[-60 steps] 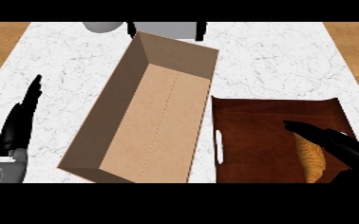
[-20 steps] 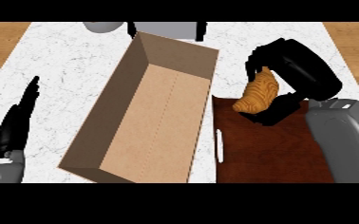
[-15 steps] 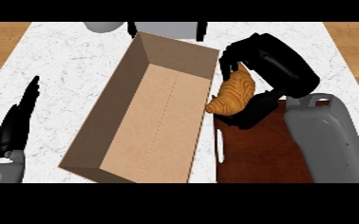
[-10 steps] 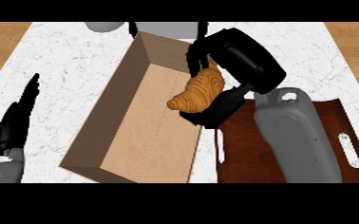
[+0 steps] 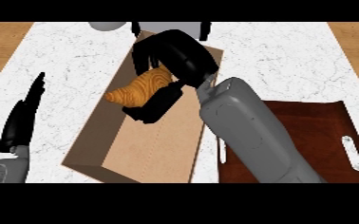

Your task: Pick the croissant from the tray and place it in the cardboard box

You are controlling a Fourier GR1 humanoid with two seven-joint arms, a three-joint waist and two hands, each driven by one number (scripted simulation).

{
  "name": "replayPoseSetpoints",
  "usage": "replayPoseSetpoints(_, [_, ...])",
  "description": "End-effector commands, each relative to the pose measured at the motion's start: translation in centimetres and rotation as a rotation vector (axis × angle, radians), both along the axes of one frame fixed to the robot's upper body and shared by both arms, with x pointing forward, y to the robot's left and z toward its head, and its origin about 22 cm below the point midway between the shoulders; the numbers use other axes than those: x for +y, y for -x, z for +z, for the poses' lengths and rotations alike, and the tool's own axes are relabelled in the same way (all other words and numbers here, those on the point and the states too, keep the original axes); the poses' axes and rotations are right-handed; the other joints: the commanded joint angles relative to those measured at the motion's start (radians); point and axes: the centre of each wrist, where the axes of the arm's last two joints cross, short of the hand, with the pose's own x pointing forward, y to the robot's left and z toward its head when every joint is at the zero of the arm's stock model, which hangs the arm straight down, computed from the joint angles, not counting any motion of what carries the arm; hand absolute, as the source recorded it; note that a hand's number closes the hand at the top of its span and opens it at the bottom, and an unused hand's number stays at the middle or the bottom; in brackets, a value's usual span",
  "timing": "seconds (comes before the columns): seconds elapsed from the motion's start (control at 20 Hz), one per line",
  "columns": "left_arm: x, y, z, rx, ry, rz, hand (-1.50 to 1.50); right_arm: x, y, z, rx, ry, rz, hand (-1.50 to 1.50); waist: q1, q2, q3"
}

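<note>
Two sets of black fingers (image 5: 155, 105) are curled round the croissant (image 5: 140, 89), some above it and the thumb side below, so the right hand (image 5: 179, 59) pinches it from both sides and holds it clear of any surface. That croissant hangs over the cardboard box (image 5: 151, 149), above the box's far half and close to its left wall, with its pointed end jutting toward the left edge of the bench (image 5: 70, 61). It looks golden brown, ridged in crescent bands, darker at the tip and paler along the back, and it appears whole. The grey forearm runs down from the hand to the near right, crossing the box's right wall and the left side of the dark brown tray (image 5: 316, 128), which lies near the bench's near right corner just beside the box. My judgement is that the carry is almost over and the placing step is in hand: the pick is done and the pastry is already above the opening. The next move calls for lowering the hand into the box, perhaps a little toward its middle so the tip clears the left wall, and then uncurling. Along the near left edge the left hand (image 5: 24, 114) rests with straight fingers pointing up, touching nothing.
</note>
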Motion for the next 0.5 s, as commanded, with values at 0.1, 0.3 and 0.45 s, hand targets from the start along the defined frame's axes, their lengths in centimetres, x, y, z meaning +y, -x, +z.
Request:
replayPoseSetpoints(0.1, [0.0,-0.4,0.2,0.0,-0.009,-0.027,0.0,4.4,-1.8,-1.5,0.022,0.047,-0.05,1.5,0.026,0.005,0.0])
replayPoseSetpoints(0.3, [0.9,0.0,0.8,0.007,0.013,-0.028,0.0,4.5,-3.3,-3.4,0.003,0.087,-0.139,1.5,0.028,0.004,0.0])
replayPoseSetpoints(0.45, [-1.6,-1.4,-0.4,-0.003,-0.02,-0.047,0.0,4.6,-3.2,-5.8,0.138,0.091,-0.169,-1.5,0.049,0.012,-0.001])
